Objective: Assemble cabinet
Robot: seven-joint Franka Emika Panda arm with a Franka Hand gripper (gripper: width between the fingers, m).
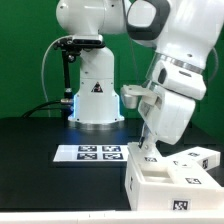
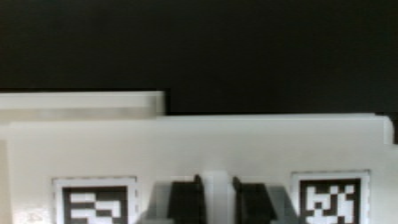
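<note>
Work looks half done. Exterior view: the cabinet (image 1: 160,186) sits lower right, a white box with panels (image 1: 197,158) beside it that look not joined yet; the claw (image 1: 147,152) points down at it. Wrist view: the claw (image 2: 199,198) is squeezed shut, seemingly on a thin white piece, at the cabinet's (image 2: 214,145) tagged wall

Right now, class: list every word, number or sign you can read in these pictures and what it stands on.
No readable words or numbers.
On the robot base: a triangle sign, symbol too small to read.
On the marker board and cabinet: only black-and-white square tags, no text.
</note>
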